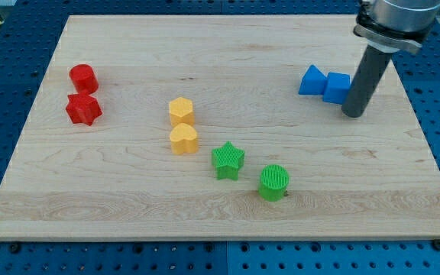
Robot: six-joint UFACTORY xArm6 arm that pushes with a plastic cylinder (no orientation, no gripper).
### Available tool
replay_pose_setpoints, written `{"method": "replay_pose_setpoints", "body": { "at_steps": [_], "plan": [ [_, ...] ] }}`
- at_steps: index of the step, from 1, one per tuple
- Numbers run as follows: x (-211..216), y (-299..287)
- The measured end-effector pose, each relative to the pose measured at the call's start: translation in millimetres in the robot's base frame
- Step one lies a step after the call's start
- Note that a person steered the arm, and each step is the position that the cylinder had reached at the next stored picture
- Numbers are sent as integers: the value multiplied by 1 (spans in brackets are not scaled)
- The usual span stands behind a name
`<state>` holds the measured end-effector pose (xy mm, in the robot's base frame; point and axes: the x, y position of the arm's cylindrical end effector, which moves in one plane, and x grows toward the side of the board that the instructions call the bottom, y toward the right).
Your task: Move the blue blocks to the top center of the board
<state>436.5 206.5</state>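
Two blue blocks sit side by side at the view's upper right: a blue triangular block (311, 80) on the left and a blue cube (336, 87) touching it on the right. My tip (353, 113) rests on the board just right of and slightly below the blue cube, close against it. The dark rod rises from there to the view's top right.
A red cylinder (83, 77) and a red star (83, 109) stand at the view's left. A yellow hexagon (181, 111) and a yellow heart (183, 139) stand near the middle. A green star (228, 160) and a green cylinder (273, 182) lie lower right of them. The wooden board (205, 46) lies on a blue perforated table.
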Motion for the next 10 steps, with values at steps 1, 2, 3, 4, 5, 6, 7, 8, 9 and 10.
{"method": "replay_pose_setpoints", "body": {
  "at_steps": [1,2,3,4,5,6,7,8,9,10],
  "plan": [
    [1,26],
    [-11,34],
    [-12,34],
    [-12,19],
    [-15,4],
    [-25,2],
    [-31,-2],
    [-34,-18],
    [-36,-45],
    [-57,-66]
  ]
}}
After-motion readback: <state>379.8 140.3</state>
